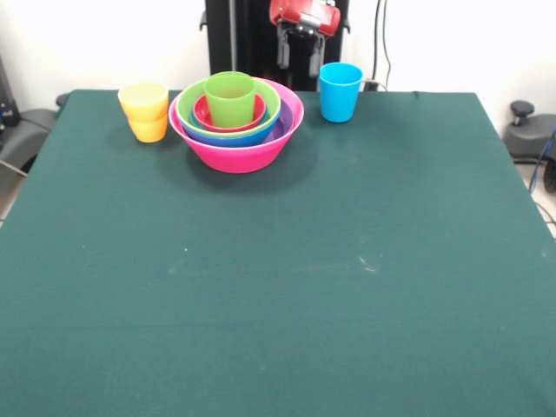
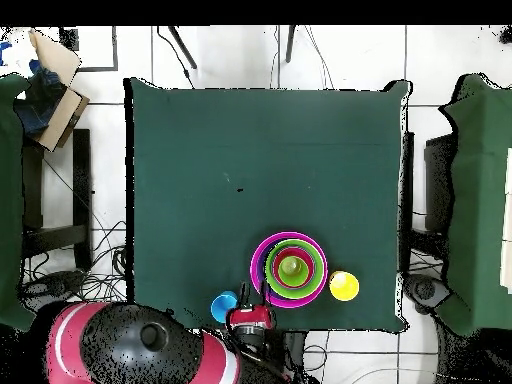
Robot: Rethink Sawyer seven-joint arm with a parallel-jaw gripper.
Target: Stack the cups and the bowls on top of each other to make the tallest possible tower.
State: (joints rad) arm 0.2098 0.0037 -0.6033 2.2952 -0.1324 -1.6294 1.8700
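The tower (image 1: 236, 122) stands at the table's far side: a large pink bowl (image 1: 239, 155) holds nested purple, blue, light green and red-pink bowls, with a green cup (image 1: 230, 98) upright in the middle. From above the tower (image 2: 290, 270) shows as rings. Left of it a single yellow-orange cup (image 1: 143, 100) stands. A blue cup (image 1: 340, 91) (image 2: 224, 306) stands alone to the right. My gripper (image 1: 298, 54) (image 2: 250, 322) hangs open and empty just inside the table's far edge, between the tower and the blue cup.
Green cloth covers the table (image 1: 278, 287). Dark chairs and gear stand off both side edges (image 1: 530, 130). In the overhead view a cardboard box (image 2: 55, 85) lies beyond one corner, and cables run across the floor.
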